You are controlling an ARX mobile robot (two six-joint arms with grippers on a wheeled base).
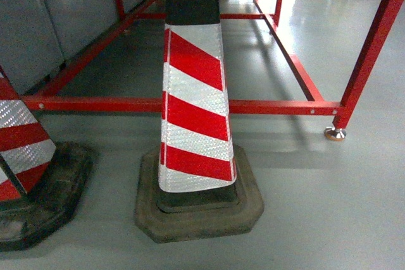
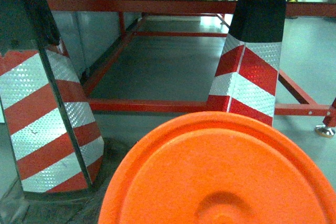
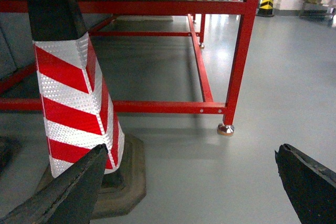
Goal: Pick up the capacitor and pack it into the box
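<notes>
From here I see no capacitor or box, only striped cones [image 1: 193, 102] right in front of a red frame [image 1: 266, 107], so I'd steer around the cones first. My right gripper [image 3: 191, 182] hangs wide open and empty beside the cones; the left gripper holds an orange disc [image 2: 220, 177].
</notes>
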